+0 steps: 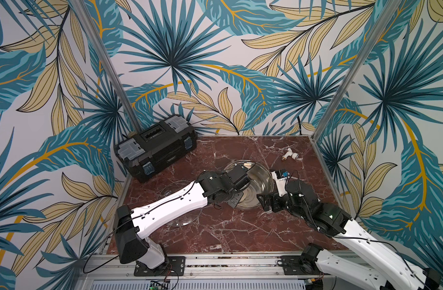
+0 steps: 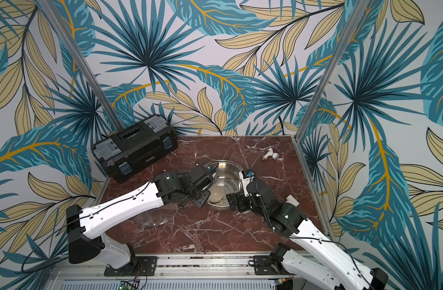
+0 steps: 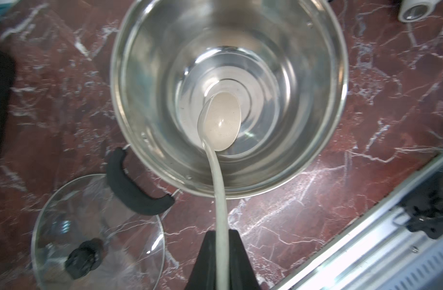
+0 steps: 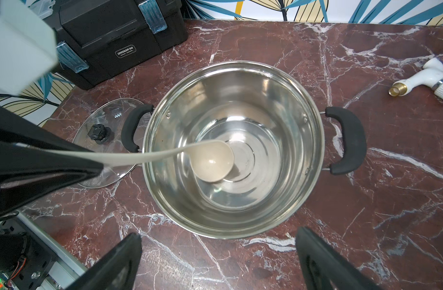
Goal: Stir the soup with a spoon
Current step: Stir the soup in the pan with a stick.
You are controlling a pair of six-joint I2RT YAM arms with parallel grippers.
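The stainless-steel pot (image 4: 298, 150) with two black side handles stands mid-table in both top views (image 1: 262, 179) (image 2: 230, 173). No soup shows inside; the bottom is bare and shiny. The cream spoon (image 3: 220, 123) has its bowl (image 4: 211, 163) low inside the pot, left of centre, and its handle rises over the rim. My left gripper (image 3: 221, 232) is shut on that handle just outside the pot's left side (image 2: 200, 198). My right gripper (image 4: 218, 233) hangs open above the pot's near right rim (image 1: 263, 200), holding nothing.
A clear glass lid (image 4: 102, 140) with a black knob lies flat left of the pot, partly under the left arm (image 1: 182, 218). A black toolbox (image 1: 156, 148) sits at the back left. A white pipe fitting (image 1: 290, 154) lies at the back right.
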